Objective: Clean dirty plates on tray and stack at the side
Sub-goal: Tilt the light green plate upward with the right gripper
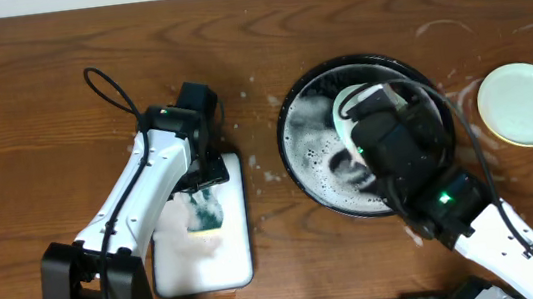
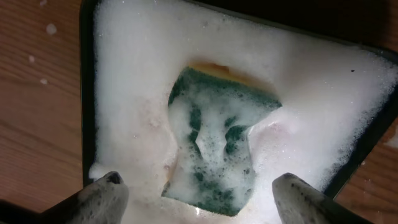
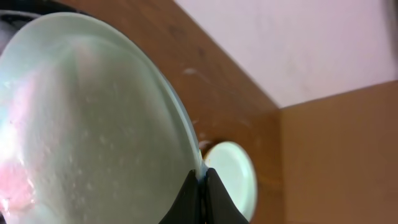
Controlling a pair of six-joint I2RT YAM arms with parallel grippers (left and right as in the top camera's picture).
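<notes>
My right gripper [image 3: 200,182] is shut on the rim of a pale mint-green plate [image 3: 87,124] and holds it tilted on edge over the black foamy tray [image 1: 291,139]. The plate has a pink-red smear at its lower left. From overhead, part of this plate [image 1: 346,101] shows beside the right wrist [image 1: 396,140]. A second mint plate [image 1: 524,104] lies on top of the yellow plate at the right, and it also shows in the right wrist view [image 3: 235,177]. My left gripper [image 2: 199,196] is open just above the green sponge [image 2: 214,146]. The yellow plate shows only at its rim.
The sponge [image 1: 206,210] lies in thick foam in a dark rectangular dish [image 1: 229,264] left of the tray. Whitish soap streaks [image 1: 439,29] mark the wood near the tray and the flat plate. The left arm [image 1: 141,194] reaches over the dish.
</notes>
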